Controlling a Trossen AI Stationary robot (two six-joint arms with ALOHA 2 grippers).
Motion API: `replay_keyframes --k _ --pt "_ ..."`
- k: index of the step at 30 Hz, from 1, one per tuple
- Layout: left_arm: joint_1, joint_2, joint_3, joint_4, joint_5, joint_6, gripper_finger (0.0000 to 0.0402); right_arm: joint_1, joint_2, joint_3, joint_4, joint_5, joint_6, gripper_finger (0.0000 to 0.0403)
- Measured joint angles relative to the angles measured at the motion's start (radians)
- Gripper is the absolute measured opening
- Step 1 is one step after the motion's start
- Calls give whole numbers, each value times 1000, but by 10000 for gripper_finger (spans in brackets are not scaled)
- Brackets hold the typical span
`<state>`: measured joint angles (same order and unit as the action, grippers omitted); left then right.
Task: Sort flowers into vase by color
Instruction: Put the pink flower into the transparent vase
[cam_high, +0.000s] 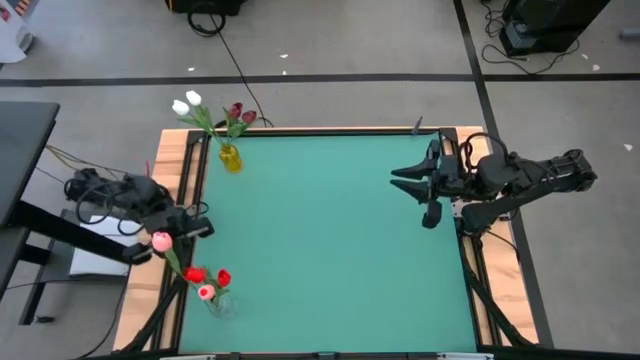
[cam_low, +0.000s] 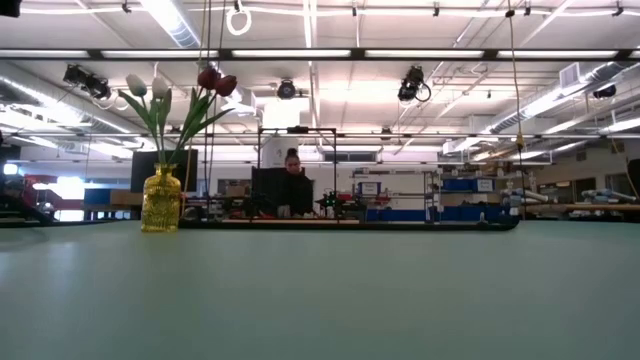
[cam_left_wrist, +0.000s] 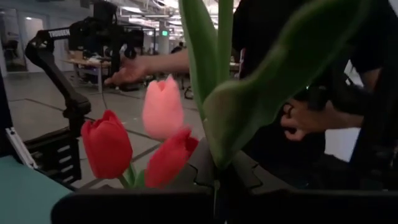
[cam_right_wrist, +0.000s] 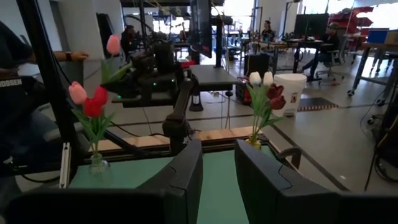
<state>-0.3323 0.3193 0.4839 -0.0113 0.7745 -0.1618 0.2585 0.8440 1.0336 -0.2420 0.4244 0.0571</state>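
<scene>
**Step in hand:** delivery of one pink tulip (cam_high: 161, 241) to the clear vase (cam_high: 222, 305).

**Left gripper (cam_high: 197, 228):** closed right down on the thin green stem of the pink tulip. Positioned at the left edge of the table (cam_high: 330, 250), near the clear vase and well apart from the yellow vase (cam_high: 231, 158). Carries the bud above the fingers and leaning outward over the wooden frame. In the left wrist view, stem and leaf (cam_left_wrist: 217, 81) close to the lens, with the buds of the vase beyond. Lower end of the stem hidden, so impossible to tell whether inside the vase neck or not.

**Right gripper (cam_high: 412, 181):** parked at the right side of the table, fingers moderately apart, nothing between them.

**Sorting state:**
- Yellow vase, far left corner: white and dark maroon tulips.
- Clear vase, near left corner: two red tulips and one pink.
- No loose flowers visible on the table.

Judged as the last flower of the task, or close to it.

**Next move, requirements:**
1. Bring the stem tip directly over the narrow neck of the clear vase.
2. Keep the stem near upright during descent.
3. Lower slowly past the crowded buds and avoid pushing the light vase sideways.
4. Release only once the stem sits well inside the neck.
5. Retract upward, clear of leaves.
</scene>
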Motion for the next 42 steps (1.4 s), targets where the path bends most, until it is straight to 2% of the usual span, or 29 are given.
replay_keyframes --k 10,16,24,42 --pt "-77 74 2 3 -91 98 9 0 -20 0 0 0 -5 103" --pt "-78 72 38 9 -95 98 9 0 -30 0 0 0 -8 103" --pt "-78 74 39 -93 -95 99 9 0 -30 0 0 0 -9 103" --pt "-78 73 38 -120 -92 104 9 0 -30 0 2 9 -39 103"
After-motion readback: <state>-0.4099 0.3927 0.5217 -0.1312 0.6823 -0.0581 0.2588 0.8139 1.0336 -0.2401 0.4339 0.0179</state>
